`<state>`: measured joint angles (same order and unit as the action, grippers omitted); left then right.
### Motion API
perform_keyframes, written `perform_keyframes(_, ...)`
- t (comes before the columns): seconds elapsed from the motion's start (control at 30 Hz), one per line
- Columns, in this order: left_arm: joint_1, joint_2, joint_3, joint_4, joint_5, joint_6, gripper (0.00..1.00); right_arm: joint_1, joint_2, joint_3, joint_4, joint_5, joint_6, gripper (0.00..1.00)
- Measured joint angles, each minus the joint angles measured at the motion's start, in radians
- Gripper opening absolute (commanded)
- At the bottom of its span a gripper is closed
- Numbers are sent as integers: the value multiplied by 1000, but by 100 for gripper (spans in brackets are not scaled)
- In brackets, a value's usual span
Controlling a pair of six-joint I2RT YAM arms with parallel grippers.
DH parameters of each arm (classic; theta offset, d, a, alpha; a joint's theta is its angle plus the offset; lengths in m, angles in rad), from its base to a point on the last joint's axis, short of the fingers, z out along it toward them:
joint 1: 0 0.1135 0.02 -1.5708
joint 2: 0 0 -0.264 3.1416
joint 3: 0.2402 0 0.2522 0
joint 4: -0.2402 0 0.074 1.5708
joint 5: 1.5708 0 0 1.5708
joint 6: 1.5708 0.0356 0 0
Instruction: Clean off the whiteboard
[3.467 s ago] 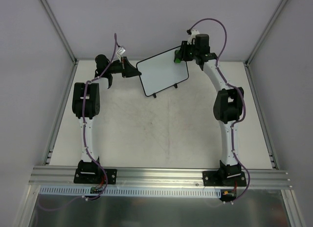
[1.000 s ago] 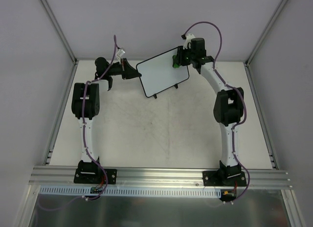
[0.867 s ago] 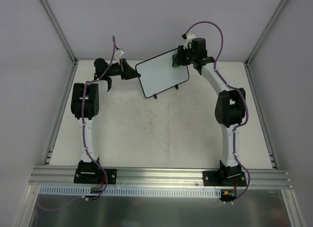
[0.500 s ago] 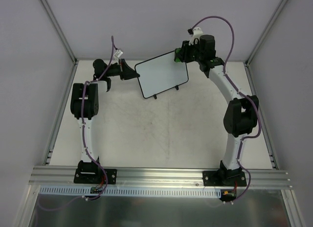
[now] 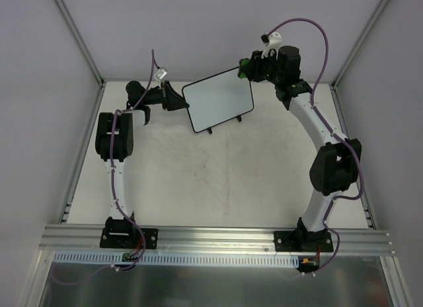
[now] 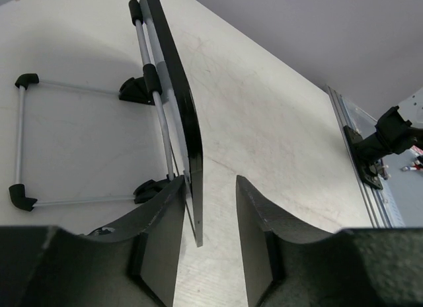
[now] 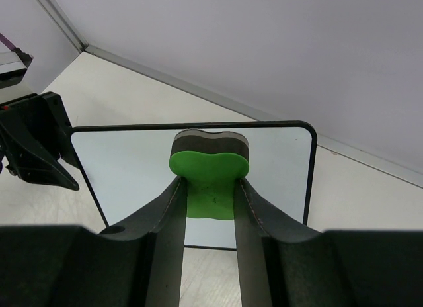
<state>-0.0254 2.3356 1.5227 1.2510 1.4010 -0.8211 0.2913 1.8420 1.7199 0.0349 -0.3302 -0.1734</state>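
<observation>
The whiteboard (image 5: 218, 98) stands at the far middle of the desk (image 5: 218, 181), upright on its two black feet and turned a little, so its left edge sits nearer to us than its right. Its white face looks clean in the top view and in the right wrist view (image 7: 132, 161); we see no writing on it. From the left wrist view we see it edge-on (image 6: 178, 102), with a wire stand (image 6: 79, 145) of thin metal rods and black end caps spread on the desk behind it.

The left fingers (image 5: 178, 103) are at the whiteboard's left edge. In their own camera, the left fingers (image 6: 208, 194) are apart and straddle that edge: one finger lies close against the back, and the other stands off the front face with a clear gap.

The right fingers (image 5: 249, 67) are up at the whiteboard's top right corner, clamped on a green eraser (image 5: 244, 64). The right wrist view shows the eraser (image 7: 210, 163) pinched between the two fingers, its dark pad toward the upper part of the white face – whether pad and whiteboard touch, we cannot tell.
</observation>
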Motion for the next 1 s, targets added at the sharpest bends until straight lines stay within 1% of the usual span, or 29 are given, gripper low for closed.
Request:
perform_keyframes(0.17, 0, 0, -2, 0, 10, -3, 42, -3, 0, 0, 0, -1, 1, 0)
perform_keyframes(0.37, 0, 0, -2, -1, 12, -3, 44, -6, 0, -2, 1, -1, 1, 0)
perform_keyframes(0.43, 1, 0, -7, -1, 12, -2, 47, -6, -2, -10, 5, -1, 1, 0)
perform_keyframes(0.53, 7, -2, -19, -13, 10, 1, 47, -10, -8, -31, 7, -2, 2, 0)
perform_keyframes(0.67, 30, -10, -40, -42, 0, 4, 48, -23, -43, -94, 13, -3, 6, 0)
perform_keyframes(0.77, 69, -28, -71, -55, -18, 5, 51, -35, -93, -161, 14, -4, 10, 0)
perform_keyframes(0.93, 135, -106, -174, -74, -47, 19, 52, -51, -196, -277, 14, -5, 31, 0)
perform_keyframes(0.97, 146, -128, -195, -84, -55, 25, 55, -53, -215, -297, 10, -5, 37, 0)
perform_keyframes(1.0, 152, -153, -217, -91, -64, 33, 63, -56, -231, -313, 2, -4, 44, 0)
